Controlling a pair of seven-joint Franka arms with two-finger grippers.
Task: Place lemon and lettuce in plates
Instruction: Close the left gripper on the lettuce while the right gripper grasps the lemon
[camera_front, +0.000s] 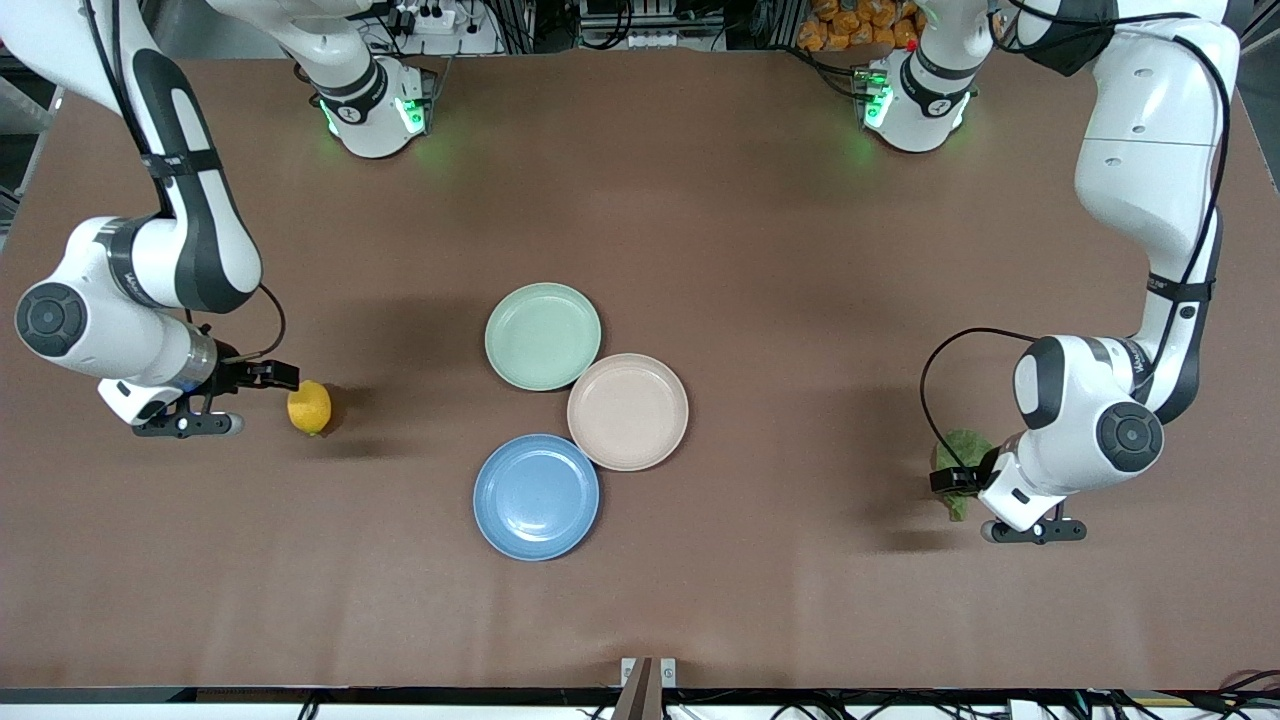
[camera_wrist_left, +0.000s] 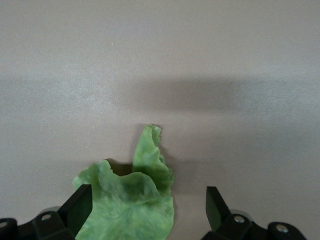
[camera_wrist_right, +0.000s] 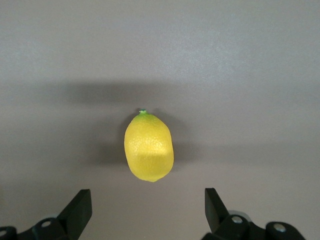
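Right wrist view: lemon (camera_wrist_right: 149, 147) stem-tip away from open right end effector (camera_wrist_right: 147, 212), long axis between fingers.

- Right arm (camera_front: 150, 270): glossy white shell segments with black joint bands; round black cap on the elbow joint; a thin black cable loops from the wrist to the claw mount.
- Left arm (camera_front: 1150, 200): same white-and-black finish; round black joint cap; a black cable arcs from the wrist; a black strap around the forearm.
- Both bases: white housings lit by green indicator lights.
- Right claw (camera_front: 262, 376): black, angular fingers; silver screws on the finger mounts in the right wrist view.
- Left claw (camera_front: 955, 481): black fingers of identical shape, with matching screws.
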